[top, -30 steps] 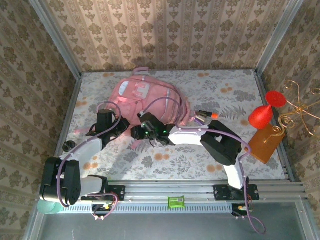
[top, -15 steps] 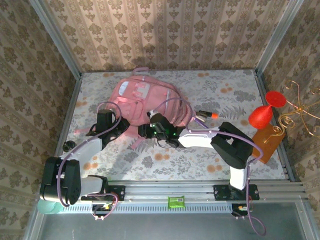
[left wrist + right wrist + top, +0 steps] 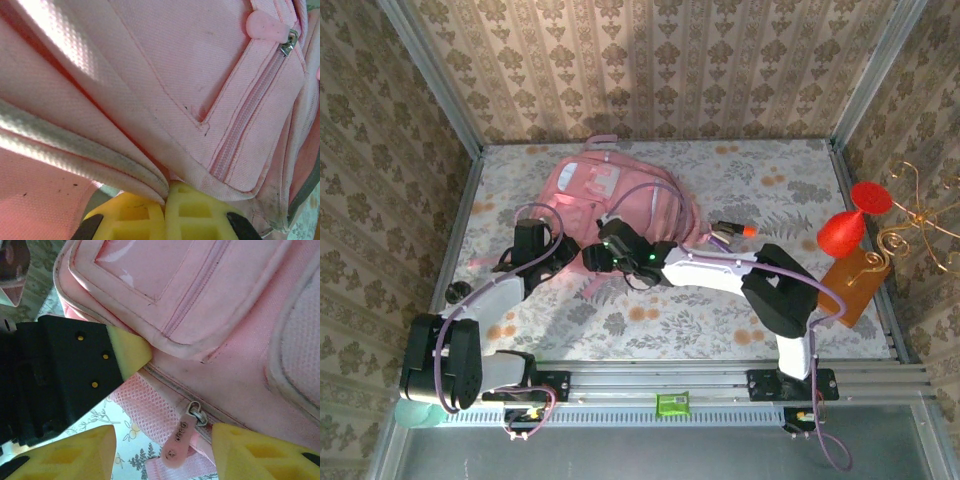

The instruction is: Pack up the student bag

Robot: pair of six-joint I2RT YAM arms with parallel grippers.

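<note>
Pink woven-fabric student bag (image 3: pixel 588 188) — soft, rumpled, zip-fronted, white-trimmed

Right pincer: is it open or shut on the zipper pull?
Open: the right pincer's yellow fingers stand wide apart in its wrist view, the student bag's zipper pull hanging between them.

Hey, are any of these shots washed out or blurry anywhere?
Left wrist view: washed-out bright patch on the student bag, upper left; the left gripper looks slightly soft. Right wrist view: glare on the bag's glossy patch, zipper pull sharp. Top external view: unevenly lit, sharp.
</note>
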